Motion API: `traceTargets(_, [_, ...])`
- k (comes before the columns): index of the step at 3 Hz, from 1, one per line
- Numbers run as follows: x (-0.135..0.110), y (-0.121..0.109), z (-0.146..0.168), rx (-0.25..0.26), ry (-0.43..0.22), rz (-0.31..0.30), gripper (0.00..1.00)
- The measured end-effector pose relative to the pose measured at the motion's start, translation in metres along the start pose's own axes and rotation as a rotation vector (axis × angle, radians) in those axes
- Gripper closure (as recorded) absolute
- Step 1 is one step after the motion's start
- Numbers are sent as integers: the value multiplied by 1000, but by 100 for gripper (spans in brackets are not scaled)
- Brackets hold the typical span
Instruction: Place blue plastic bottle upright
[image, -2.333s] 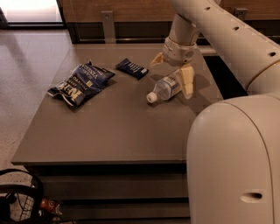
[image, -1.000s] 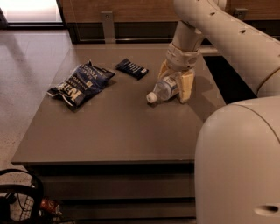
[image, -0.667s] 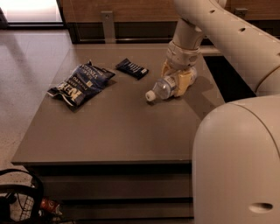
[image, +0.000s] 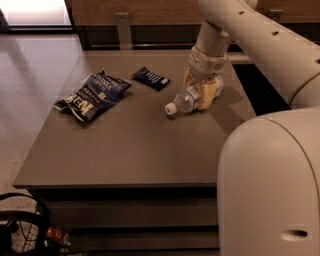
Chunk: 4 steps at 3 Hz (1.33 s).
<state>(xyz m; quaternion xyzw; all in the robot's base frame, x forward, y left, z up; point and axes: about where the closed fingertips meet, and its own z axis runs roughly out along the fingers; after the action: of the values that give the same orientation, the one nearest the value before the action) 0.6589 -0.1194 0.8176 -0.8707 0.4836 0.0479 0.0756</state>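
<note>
The small clear plastic bottle with white cap and pale blue label (image: 184, 102) lies on its side on the grey table (image: 125, 150), cap pointing left. The gripper (image: 202, 94) clasps its body between two yellowish fingers.

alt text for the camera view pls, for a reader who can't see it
A robot arm's claw is shut around a blue plastic bottle that lies on its side on a dark table, its white cap pointing front-left. A dark blue snack bag and a small dark packet lie further left, apart from the bottle.
</note>
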Motion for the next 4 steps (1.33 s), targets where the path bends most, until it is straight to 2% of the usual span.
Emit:
traceTargets(1, [1, -2, 2, 2, -32, 16, 100])
traceTargets(2, [1, -2, -1, 2, -33, 16, 100])
traceTargets(3, [2, -7, -12, 56, -108, 84, 100])
traceTargets(4, [-5, -14, -42, 117, -129, 164, 100])
